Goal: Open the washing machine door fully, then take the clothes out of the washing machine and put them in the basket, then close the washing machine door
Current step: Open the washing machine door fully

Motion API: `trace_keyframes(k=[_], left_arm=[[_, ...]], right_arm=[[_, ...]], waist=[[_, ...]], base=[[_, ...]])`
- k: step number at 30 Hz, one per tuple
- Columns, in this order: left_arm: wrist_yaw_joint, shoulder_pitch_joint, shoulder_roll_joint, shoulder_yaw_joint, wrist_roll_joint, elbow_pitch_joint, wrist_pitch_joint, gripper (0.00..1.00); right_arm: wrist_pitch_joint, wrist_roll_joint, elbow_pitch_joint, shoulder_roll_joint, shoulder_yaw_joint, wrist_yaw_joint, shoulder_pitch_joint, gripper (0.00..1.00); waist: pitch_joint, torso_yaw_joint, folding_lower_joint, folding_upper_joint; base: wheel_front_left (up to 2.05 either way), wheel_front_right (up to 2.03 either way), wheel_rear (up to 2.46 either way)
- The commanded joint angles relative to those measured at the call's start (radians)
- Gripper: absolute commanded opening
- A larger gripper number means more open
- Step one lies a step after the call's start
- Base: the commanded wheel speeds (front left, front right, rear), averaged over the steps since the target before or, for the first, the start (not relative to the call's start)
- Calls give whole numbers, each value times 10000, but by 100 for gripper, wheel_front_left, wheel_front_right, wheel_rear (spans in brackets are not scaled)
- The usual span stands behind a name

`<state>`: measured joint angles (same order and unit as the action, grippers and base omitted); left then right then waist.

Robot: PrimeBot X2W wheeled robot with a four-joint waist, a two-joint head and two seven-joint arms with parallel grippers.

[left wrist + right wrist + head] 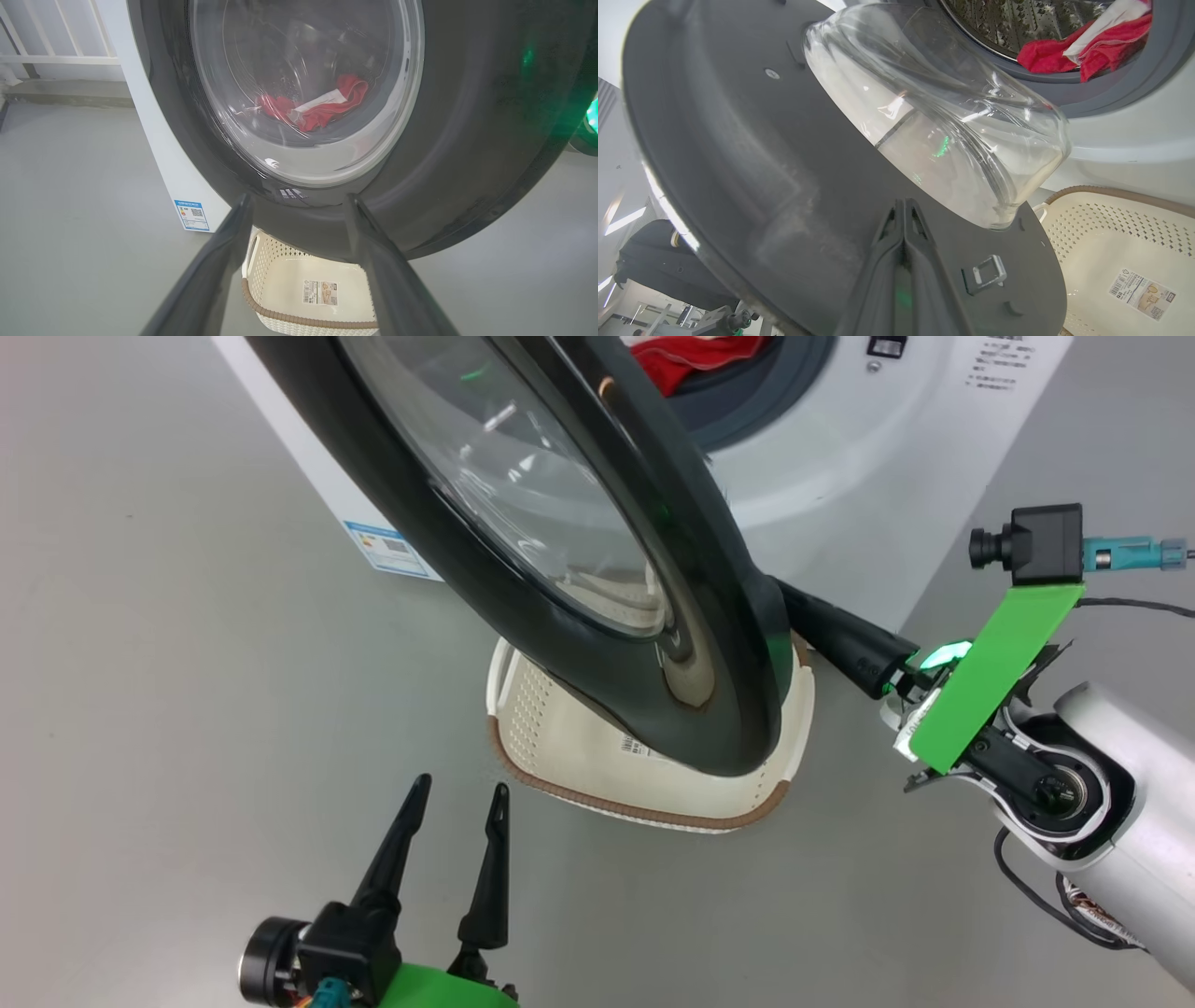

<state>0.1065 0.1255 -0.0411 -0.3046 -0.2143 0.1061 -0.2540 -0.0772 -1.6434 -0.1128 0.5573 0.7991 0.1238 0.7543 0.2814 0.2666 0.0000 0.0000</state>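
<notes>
The glossy black-rimmed washing machine door (551,541) stands partly open, overhanging the cream basket (560,747). Red-and-white clothes (686,364) lie inside the washing machine (840,457). The right gripper (903,205), pinched together and empty, has its tips at the door's inner face, where its wrist view shows the bulging glass and a metal latch (985,275). The left gripper (463,784), spread wide and empty, hovers over bare grey floor (187,709).

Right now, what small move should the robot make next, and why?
Probably push the washing machine door wider with the shut right end effector, set against its inner face: the door hangs partly open over the basket, and the clothes lie in the drum.
</notes>
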Motion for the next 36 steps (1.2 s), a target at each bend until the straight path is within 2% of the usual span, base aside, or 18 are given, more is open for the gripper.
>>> trace_keyframes(k=[1,22,32,36], left_arm=[[112,-21,-91,300,-102,-249,-78,100],[219,-652,-91,343,-140,-198,-78,100],[306,-952,-91,425,-132,-24,-78,100],[354,-1079,-91,558,-93,-66,-78,100]], right_arm=[[-179,12,326,-168,-39,69,-439,0],[-1021,388,673,-1047,-88,69,-1524,0],[-1078,563,613,-1510,2,69,-1918,0],[-1117,613,559,-1728,66,69,-1942,0]], waist=[[-133,181,0,0],[-855,1651,0,0],[-1327,2519,0,0],[-1424,2644,0,0]], base=[[0,0,0],[0,0,0],[0,0,0],[0,0,0]])
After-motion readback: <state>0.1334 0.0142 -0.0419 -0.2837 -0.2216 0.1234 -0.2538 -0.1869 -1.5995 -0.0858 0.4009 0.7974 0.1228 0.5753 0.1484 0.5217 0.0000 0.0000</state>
